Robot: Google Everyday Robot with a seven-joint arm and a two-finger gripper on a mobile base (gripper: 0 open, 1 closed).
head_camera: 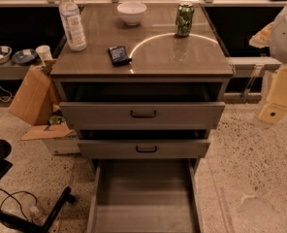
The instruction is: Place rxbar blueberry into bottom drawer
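Bottle (71,21), bowl (132,12), can (184,19) near rxbar blueberry (119,55); gripper (278,101) far right.

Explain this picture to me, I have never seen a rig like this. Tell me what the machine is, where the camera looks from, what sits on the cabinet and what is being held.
There is one picture, looking down at the front of a grey three-drawer cabinet. Where the camera is mounted is not on record. The machine is a mobile robot with one arm. Only pale parts of it show at the right edge, where its cream gripper hangs beside the cabinet, apart from everything on it.

On the top stand a clear plastic water bottle, a white bowl and a green can. The small dark-wrapped rxbar blueberry lies near the front, not held. The bottom drawer, a wide grey tray, is pulled out.
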